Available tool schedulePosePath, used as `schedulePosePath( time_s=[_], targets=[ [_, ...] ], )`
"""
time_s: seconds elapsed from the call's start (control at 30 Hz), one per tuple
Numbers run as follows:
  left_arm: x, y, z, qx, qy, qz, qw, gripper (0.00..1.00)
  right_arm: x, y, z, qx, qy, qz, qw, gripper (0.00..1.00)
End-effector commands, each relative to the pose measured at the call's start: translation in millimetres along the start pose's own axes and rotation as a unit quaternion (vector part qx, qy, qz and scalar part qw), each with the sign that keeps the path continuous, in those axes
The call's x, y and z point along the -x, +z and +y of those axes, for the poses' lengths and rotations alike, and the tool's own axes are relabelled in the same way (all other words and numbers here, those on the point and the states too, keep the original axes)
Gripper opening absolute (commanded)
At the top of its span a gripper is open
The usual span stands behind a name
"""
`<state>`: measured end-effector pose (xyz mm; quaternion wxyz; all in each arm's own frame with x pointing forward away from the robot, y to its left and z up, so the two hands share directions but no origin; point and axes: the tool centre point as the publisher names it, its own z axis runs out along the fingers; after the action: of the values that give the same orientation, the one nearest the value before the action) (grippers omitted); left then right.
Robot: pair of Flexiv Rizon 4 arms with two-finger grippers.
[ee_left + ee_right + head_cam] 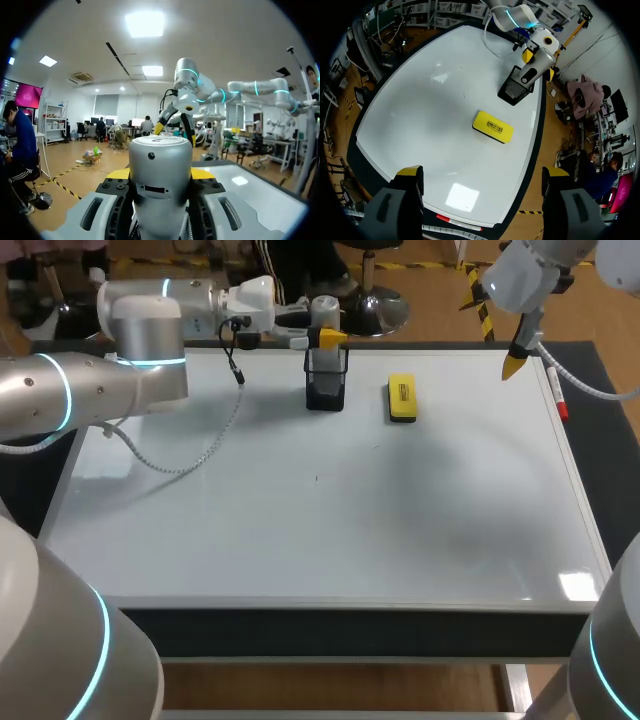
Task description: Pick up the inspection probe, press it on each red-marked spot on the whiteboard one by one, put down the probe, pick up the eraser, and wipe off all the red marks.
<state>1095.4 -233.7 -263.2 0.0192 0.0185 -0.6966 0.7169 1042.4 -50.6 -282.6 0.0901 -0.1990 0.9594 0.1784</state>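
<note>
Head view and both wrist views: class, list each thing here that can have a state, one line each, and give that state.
inspection probe: upright in the holder.
holder: standing on the whiteboard.
left tool: shut on the inspection probe.
right tool: open, holding nothing.
eraser: lying flat on the whiteboard, untouched.
whiteboard: no red marks visible.

Whiteboard (300,530): smooth white surface, glossy, with lamp reflections. Inspection probe (160,175): silver-grey metal cylinder, smooth satin finish. It stands in a mesh holder (326,380) of black wire. Eraser (402,399): yellow plastic shell, smooth, slight sheen.
</note>
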Motion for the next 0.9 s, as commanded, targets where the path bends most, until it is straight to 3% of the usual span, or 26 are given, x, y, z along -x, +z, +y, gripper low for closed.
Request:
schedulePosePath(
  time_s=[0.03,0.73,0.77,0.8,0.9],
  targets=[
    [6.1,0.9,6.3,-0.003,0.004,0.007,1.0,0.0,-0.1,-0.8,0.1,-0.002,-0.001,0.002,1.0,1.0],
    [5.5,-1.8,15.7,-0.013,0.007,0.01,1.0,0.01,-0.1,-0.8,0.1,-0.002,-0.001,0.002,1.0,1.0],
    [4.0,-2.0,15.1,-0.012,0.007,0.011,1.0,0.26,-0.1,-0.8,0.1,-0.002,-0.001,0.002,1.0,1.0],
    [2.0,-1.7,12.5,-0.011,0.007,0.011,1.0,1.0,-0.1,-0.8,0.1,-0.002,-0.001,0.002,1.0,1.0],
    [-0.3,-2.5,9.7,-0.009,0.012,0.01,1.0,1.0,-0.1,-0.8,0.1,-0.002,-0.001,0.002,1.0,1.0]
  ],
)
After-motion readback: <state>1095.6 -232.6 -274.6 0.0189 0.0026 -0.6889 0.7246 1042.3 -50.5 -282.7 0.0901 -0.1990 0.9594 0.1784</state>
